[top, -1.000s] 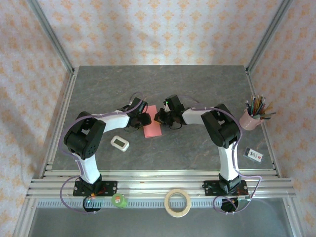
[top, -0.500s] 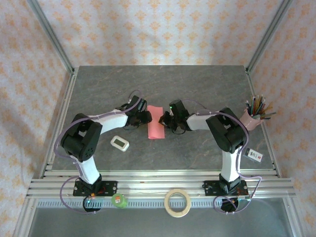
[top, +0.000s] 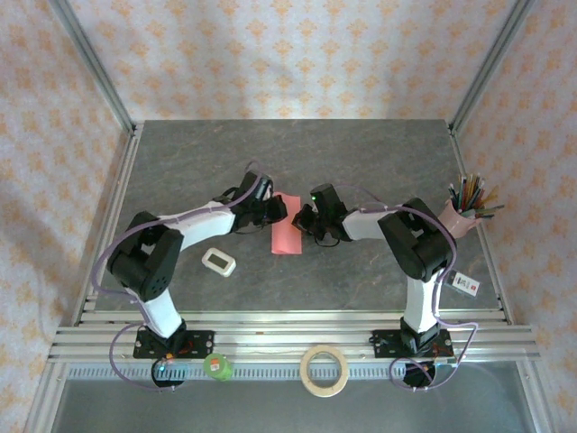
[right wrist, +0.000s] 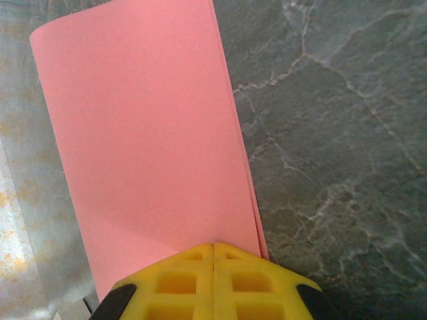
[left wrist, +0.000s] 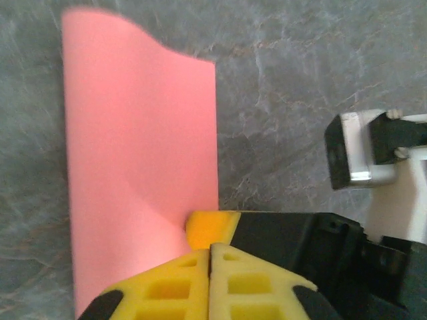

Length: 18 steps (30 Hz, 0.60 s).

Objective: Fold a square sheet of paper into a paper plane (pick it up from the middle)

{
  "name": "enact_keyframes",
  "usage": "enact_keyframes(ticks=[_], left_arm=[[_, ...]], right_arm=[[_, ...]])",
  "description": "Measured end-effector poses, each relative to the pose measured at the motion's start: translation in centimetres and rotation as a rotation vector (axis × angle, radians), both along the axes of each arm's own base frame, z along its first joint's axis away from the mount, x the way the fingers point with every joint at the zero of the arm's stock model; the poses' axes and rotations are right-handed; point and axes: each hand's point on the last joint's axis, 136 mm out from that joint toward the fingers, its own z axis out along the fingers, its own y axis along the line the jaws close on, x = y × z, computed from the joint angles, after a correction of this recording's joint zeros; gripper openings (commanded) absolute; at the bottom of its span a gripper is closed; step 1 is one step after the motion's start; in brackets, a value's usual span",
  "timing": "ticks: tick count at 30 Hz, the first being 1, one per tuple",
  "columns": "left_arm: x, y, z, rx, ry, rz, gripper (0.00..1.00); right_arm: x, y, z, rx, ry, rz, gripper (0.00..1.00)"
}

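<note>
The left tool (left wrist: 211, 259) is closed, its yellow fingers meeting with no gap and their tips at the near right edge of the square sheet of paper (left wrist: 137, 167). Whether they nip that edge or merely press beside it is hard to tell. The right tool (right wrist: 213, 259) is likewise clamped together, and the sheet runs out from under its tips. The paper lies mid-surface (left wrist: 300, 73) between both tools, doubled into a narrow strip. One long side is rounded and uncreased; the other shows two loose layers. It looks light, limp and springy, likely to fall apart again, so pinching both layers near the free edge seems wisest. The fingers hide the sheet's near end.
</note>
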Motion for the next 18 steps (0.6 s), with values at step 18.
enact_keyframes(ticks=[18], left_arm=[[-0.3, -0.9, -4.7, 0.022, 0.117, -0.03, 0.0]], right_arm=[[0.0, -0.1, -0.2, -0.008, 0.003, 0.004, 0.02]])
